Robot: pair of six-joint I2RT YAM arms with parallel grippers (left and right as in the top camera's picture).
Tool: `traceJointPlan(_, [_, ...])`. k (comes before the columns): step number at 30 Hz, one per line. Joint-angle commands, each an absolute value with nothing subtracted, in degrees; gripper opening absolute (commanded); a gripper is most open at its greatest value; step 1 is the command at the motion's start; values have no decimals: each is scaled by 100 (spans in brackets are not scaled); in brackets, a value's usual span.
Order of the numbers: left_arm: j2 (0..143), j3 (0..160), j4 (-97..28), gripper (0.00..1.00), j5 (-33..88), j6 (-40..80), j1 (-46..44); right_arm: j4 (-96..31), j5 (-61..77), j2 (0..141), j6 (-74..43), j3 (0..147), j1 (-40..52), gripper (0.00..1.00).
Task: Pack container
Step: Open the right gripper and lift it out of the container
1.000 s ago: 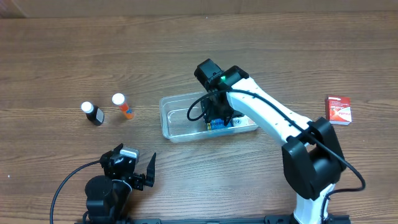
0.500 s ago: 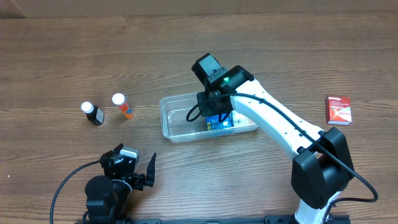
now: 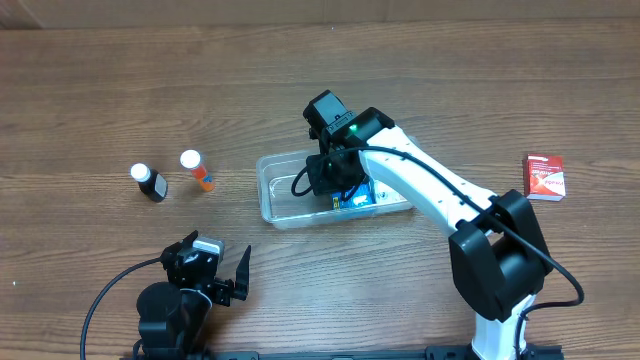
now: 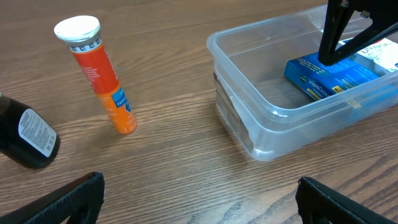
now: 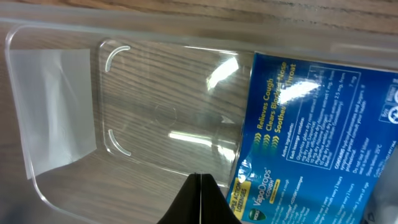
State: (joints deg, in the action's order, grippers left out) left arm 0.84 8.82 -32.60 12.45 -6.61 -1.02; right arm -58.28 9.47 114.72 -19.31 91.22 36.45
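The container (image 3: 283,196) is a clear, shallow tub at the table's middle, also in the left wrist view (image 4: 249,127) and the right wrist view (image 5: 149,93). A blue cough-drop box (image 3: 357,197) lies flat in its right half (image 4: 329,74) (image 5: 311,118). My right gripper (image 3: 334,186) reaches down inside the tub just left of the box; its jaws (image 5: 200,190) are pressed together with nothing between them. My left gripper (image 3: 214,264) rests near the front left edge, wide open and empty (image 4: 199,190).
An orange tube with a white cap (image 3: 197,170) (image 4: 99,78) and a dark bottle (image 3: 150,183) (image 4: 25,134) stand left of the tub. A red box (image 3: 545,176) lies at the far right. A white-labelled pack (image 4: 382,55) sits right of the blue box.
The right gripper's jaws have closed on nothing and shifted slightly left, off the blue box, which stays in the tub. The left arm has not moved.
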Motion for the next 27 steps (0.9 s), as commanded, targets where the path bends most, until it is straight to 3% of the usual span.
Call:
traceJointPlan(1, [34, 880, -3291, 100, 1313, -773, -56, -5732, 1024, 11489, -1905, 9190, 3625, 4])
traceJointPlan(13, [34, 880, -3291, 100, 1313, -773, -56, -5701, 1251, 12060, -1907, 9107, 3610, 4])
traceJointPlan(27, [34, 880, -3291, 100, 1313, -773, -56, -5730, 60, 12132, -1793, 9107, 3389, 4])
